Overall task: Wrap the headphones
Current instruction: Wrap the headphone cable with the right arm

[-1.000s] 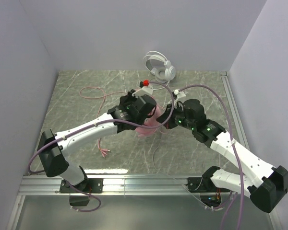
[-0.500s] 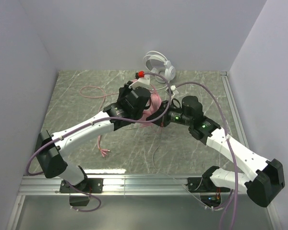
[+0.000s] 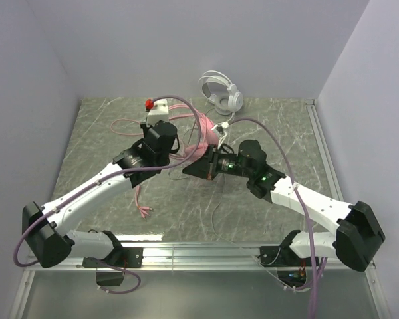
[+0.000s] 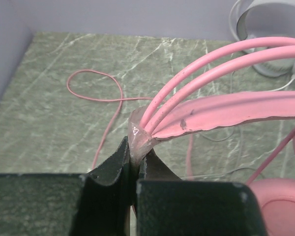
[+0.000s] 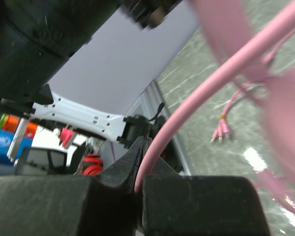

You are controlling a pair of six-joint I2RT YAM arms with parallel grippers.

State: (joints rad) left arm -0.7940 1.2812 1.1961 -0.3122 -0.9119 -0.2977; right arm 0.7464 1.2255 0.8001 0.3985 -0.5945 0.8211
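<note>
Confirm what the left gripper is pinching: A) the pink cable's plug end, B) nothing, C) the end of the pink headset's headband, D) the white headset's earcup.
C: the left wrist view shows the left gripper shut on the pink headphones where the headband tubes end.

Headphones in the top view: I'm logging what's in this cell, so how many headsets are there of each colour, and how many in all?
pink headphones: 1
white headphones: 1
Total: 2
</note>
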